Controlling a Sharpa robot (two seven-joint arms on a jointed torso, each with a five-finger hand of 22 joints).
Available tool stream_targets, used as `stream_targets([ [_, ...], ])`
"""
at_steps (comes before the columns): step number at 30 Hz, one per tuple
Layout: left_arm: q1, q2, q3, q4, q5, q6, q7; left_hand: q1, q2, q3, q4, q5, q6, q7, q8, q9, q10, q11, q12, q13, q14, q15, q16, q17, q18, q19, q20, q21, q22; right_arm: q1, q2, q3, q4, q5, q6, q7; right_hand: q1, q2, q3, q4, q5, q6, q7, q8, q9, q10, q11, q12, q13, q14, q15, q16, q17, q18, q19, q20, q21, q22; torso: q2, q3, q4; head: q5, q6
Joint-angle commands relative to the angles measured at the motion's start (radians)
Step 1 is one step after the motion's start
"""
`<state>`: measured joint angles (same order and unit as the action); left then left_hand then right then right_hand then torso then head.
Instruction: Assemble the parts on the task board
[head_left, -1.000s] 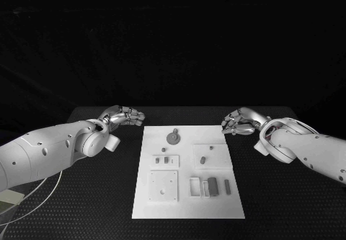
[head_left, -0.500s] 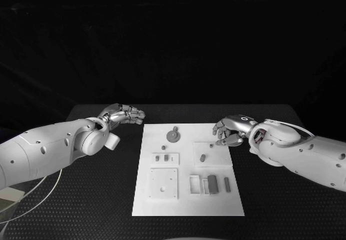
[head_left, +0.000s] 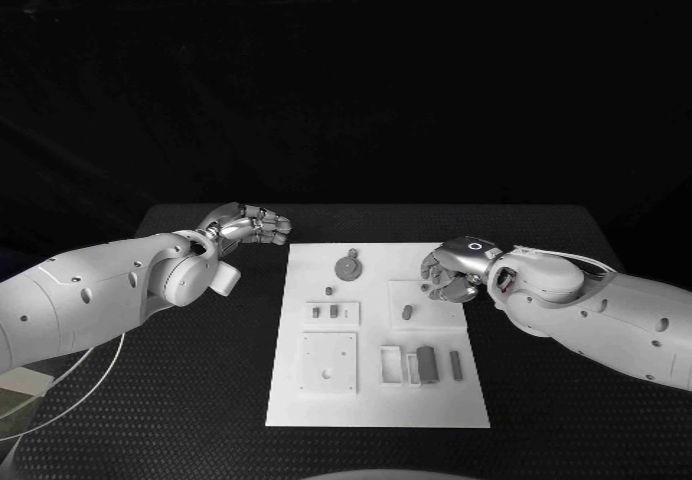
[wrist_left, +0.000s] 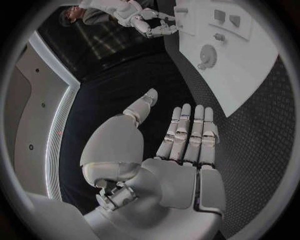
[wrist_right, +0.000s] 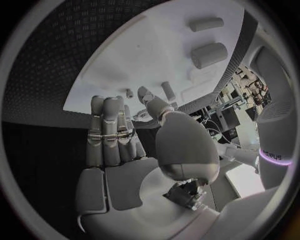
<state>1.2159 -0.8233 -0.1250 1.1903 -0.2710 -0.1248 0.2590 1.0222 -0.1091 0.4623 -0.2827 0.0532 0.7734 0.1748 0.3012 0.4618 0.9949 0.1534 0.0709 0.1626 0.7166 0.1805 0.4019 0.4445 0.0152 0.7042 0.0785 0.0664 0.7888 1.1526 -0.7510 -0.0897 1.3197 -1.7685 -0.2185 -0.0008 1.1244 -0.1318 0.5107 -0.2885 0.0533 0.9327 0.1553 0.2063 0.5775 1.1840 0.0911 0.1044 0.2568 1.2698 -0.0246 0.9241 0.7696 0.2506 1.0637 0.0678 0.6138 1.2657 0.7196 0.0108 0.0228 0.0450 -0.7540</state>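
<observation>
The white rectangular task board (head_left: 378, 400) lies in the middle of the black textured table (head_left: 173, 400), its small grey parts (head_left: 421, 365) spread over it — a round grey disc (head_left: 348, 268) near the far edge. Since a second ago the silver right hand (head_left: 450, 272) has moved in from the table onto the board's right edge. Its fingertips are visible in the head view; the right wrist view shows its fingers bent, holding nothing. The silver left hand (head_left: 248, 225) stays off the board's far left corner — empty, its fingers side by side and the thumb apart.

Left hand (wrist_left: 178, 150) empty, fingers extended over black table (wrist_left: 250, 150), beside task board (wrist_left: 240, 65)
</observation>
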Motion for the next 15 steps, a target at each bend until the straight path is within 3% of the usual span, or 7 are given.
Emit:
stream_targets([
  [1, 0.001, -0.002, 0.001, 0.006, -0.002, 0.012, 0.011, 0.003, 0.007, 0.002, 0.000, -0.003, 0.003, 0.006, 0.004, 0.001, 0.003, 0.003, 0.004, -0.002, 0.007, 0.002, -0.001, 0.002, -0.012, -0.001, 0.004, 0.000, -0.002, -0.002, 0.007, 0.000, -0.003, -0.044, 0.013, -0.013, 0.005, 0.000, 0.008, -0.001, -0.003, 0.010, 0.001, 0.005, -0.003, -0.007, 0.004, -0.006, -0.005, 0.004, 0.007, 0.013, 0.006, 0.011, 0.010, -0.008, 0.010, 0.005, 0.001, 0.0007, 0.0006, 0.002, -0.004],
  [10, 0.003, -0.007, 0.001, 0.011, -0.002, 0.011, 0.009, 0.003, 0.005, 0.002, 0.000, -0.003, 0.002, 0.009, 0.004, 0.001, 0.004, 0.006, 0.004, -0.003, 0.009, 0.003, -0.001, 0.002, -0.011, 0.000, 0.004, 0.000, -0.004, -0.009, 0.017, 0.000, -0.006, -0.054, 0.015, -0.015, 0.034, 0.035, 0.044, -0.002, -0.003, 0.026, -0.005, 0.015, -0.006, -0.016, 0.009, -0.022, -0.019, 0.000, 0.011, 0.034, 0.015, 0.011, 0.011, -0.011, 0.016, 0.019, 0.000, 0.0004, 0.0002, 0.005, -0.009],
  [14, 0.003, -0.008, 0.001, 0.012, -0.002, 0.012, 0.008, 0.003, 0.005, 0.001, 0.000, -0.003, 0.002, 0.011, 0.004, 0.001, 0.005, 0.007, 0.004, -0.004, 0.010, 0.003, -0.001, 0.002, -0.011, 0.000, 0.005, 0.000, -0.005, -0.009, 0.019, 0.000, -0.003, -0.051, 0.035, -0.015, 0.039, 0.060, 0.057, -0.003, -0.003, 0.018, -0.002, 0.011, -0.014, -0.035, 0.017, -0.036, -0.033, -0.008, 0.019, 0.039, 0.017, 0.011, 0.006, -0.010, 0.016, 0.024, 0.000, 0.0006, -0.0002, 0.006, -0.011],
  [15, 0.003, -0.008, 0.001, 0.012, -0.002, 0.011, 0.008, 0.003, 0.005, 0.001, 0.000, -0.003, 0.002, 0.011, 0.004, 0.001, 0.005, 0.007, 0.004, -0.004, 0.010, 0.003, -0.001, 0.002, -0.011, 0.000, 0.005, 0.000, -0.006, -0.009, 0.018, 0.000, 0.000, -0.045, 0.045, -0.017, 0.039, 0.076, 0.062, -0.003, -0.003, 0.015, 0.000, 0.008, -0.018, -0.058, 0.024, -0.044, -0.044, -0.014, 0.026, 0.039, 0.017, 0.011, 0.001, -0.008, 0.014, 0.026, -0.001, 0.0008, -0.0001, 0.005, -0.013],
])
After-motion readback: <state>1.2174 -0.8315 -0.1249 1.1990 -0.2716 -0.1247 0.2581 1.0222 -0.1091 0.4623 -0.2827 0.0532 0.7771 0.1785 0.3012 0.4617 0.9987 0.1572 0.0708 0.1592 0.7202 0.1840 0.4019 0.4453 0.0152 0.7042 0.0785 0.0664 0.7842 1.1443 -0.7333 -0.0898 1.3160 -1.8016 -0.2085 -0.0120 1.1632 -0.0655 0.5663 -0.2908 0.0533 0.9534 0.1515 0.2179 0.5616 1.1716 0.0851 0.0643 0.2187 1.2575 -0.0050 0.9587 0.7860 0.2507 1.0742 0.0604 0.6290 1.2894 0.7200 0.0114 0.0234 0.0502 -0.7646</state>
